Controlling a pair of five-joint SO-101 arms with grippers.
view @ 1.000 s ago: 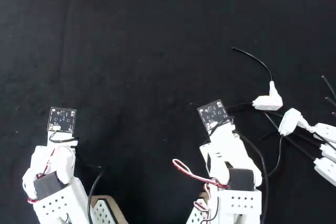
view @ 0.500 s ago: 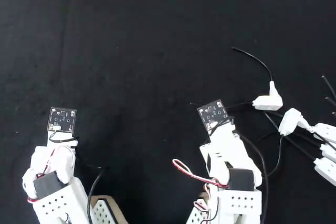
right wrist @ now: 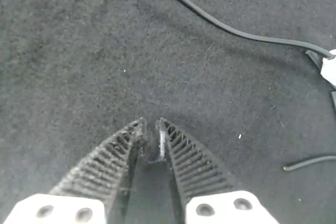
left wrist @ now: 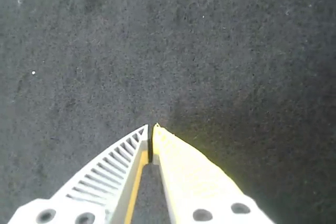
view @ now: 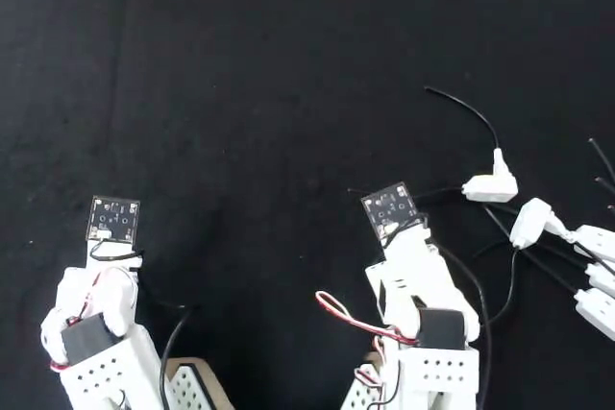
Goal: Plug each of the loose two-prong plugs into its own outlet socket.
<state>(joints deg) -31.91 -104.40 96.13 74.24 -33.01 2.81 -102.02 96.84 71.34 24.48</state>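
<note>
Two loose white two-prong plugs (view: 488, 185) (view: 530, 222) lie on the black table at the right, each trailing a black cable. White outlet sockets (view: 596, 240) (view: 598, 311) sit at the right edge, the second plug close to them. My right arm (view: 415, 280) is folded at the front, left of the plugs. Its gripper (right wrist: 150, 125) is shut and holds nothing, hovering over bare cloth with a black cable (right wrist: 226, 26) and a sliver of white plug (right wrist: 331, 71) beyond it. My left arm (view: 96, 300) rests at the front left. Its gripper (left wrist: 152, 127) is shut over bare cloth.
Black cables (view: 471, 112) snake around the plugs on the right side of the table. A loose cable end (right wrist: 310, 162) lies near my right gripper. The black cloth (view: 250, 103) covers the whole table; chairs and clutter stand past its far edge.
</note>
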